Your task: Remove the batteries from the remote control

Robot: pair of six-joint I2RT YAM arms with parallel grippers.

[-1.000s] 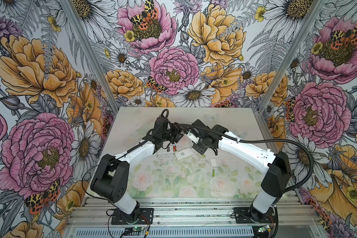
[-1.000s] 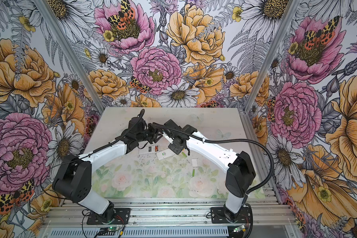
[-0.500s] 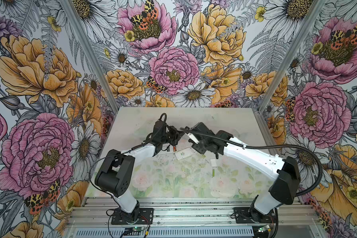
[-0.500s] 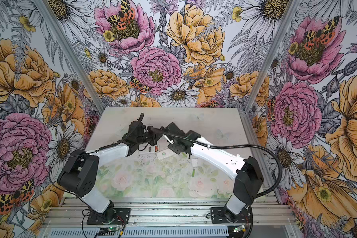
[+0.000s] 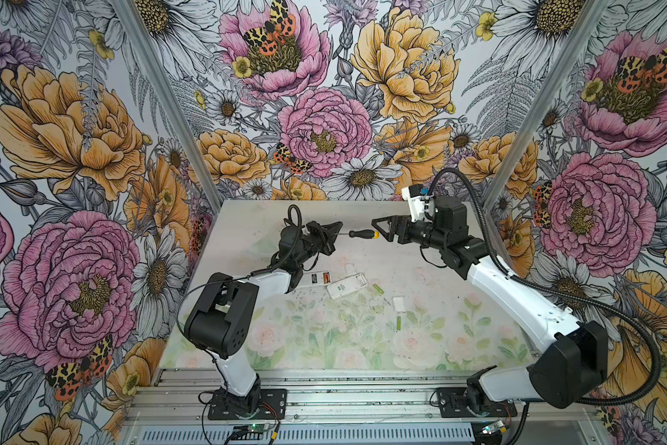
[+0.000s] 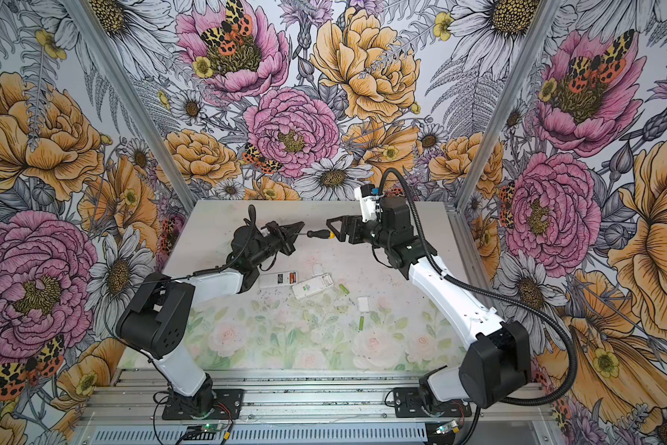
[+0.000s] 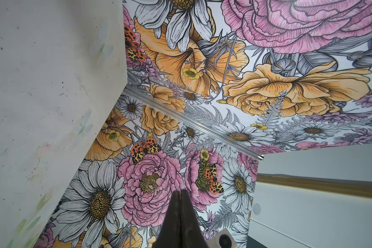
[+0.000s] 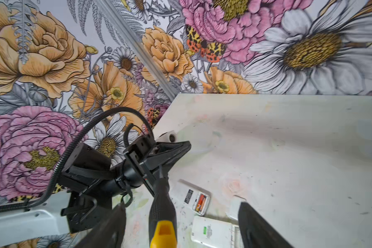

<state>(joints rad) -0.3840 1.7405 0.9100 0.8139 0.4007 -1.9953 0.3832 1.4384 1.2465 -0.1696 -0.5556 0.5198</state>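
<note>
Two light green batteries lie loose on the table (image 5: 420, 346), one (image 5: 378, 289) just beside the white remote (image 5: 345, 286), the other (image 5: 399, 323) nearer the front edge. A copper-orange battery (image 8: 200, 203) sits in the open compartment of the second remote (image 5: 316, 278). I cannot pick out the black one.

Above them the screwdriver (image 5: 362, 233) hangs level. The left gripper (image 5: 337, 232) is clamped on its thin metal shaft. The right gripper (image 5: 378, 230) stands wide around the yellow-capped handle, seemingly not touching it.

Risks, as I judge them: held only by the slim shaft, the heavy handle could swing down or slip free, dropping onto the remotes or scattering the loose batteries. The spread right fingers could also knock the handle while closing in.

Only the right wrist view shows the gap on either side of the handle and looks into the battery compartment. The left wrist view shows just pressed-together fingers (image 7: 176, 216) against the wall, with no shaft visible. Both top views alone give the whole layout
</note>
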